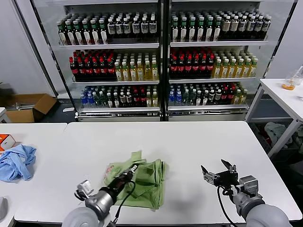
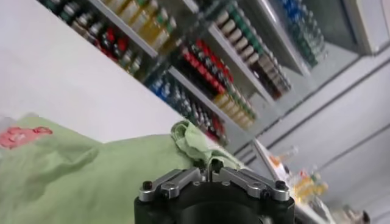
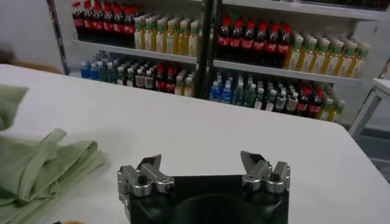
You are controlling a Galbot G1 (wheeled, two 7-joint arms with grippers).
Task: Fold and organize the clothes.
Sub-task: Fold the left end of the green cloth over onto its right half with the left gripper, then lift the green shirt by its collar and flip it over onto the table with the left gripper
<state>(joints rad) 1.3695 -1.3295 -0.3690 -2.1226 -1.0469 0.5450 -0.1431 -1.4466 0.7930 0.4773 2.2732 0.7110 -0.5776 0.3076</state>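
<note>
- The table (image 1: 189,146) is the landmark: one broad, smooth white slab with rounded corners. A second white table (image 1: 33,130) butts against its left edge, and a third (image 1: 284,97) stands apart beyond its far right corner.
- Two glass-fronted coolers (image 1: 163,56) stand side by side behind the table's far edge, each with three shelves of tightly packed plastic bottles capped dark, red, yellow and blue.
- One pale green shirt (image 1: 144,182) lies on the table near its front edge, left of the middle. It is soft cotton bunched into a rough, rumpled bundle with thick layered folds, and a red-and-white print (image 1: 110,170) shows on its left side.
- One light blue cloth (image 1: 16,161), crumpled and limp, lies on the left-hand table, well apart from the shirt.
- One open brown cardboard box (image 1: 28,105) sits on the floor behind the left-hand table.
- The left gripper (image 1: 134,168), black with metal finger links, rests over the shirt at the table's front edge. Its fingertips are down in the green cloth, and they are nearly closed on a fold of it.
- The right gripper (image 1: 218,169), the same build, hovers above bare table right of the shirt, its jaws spread wide on nothing.
</note>
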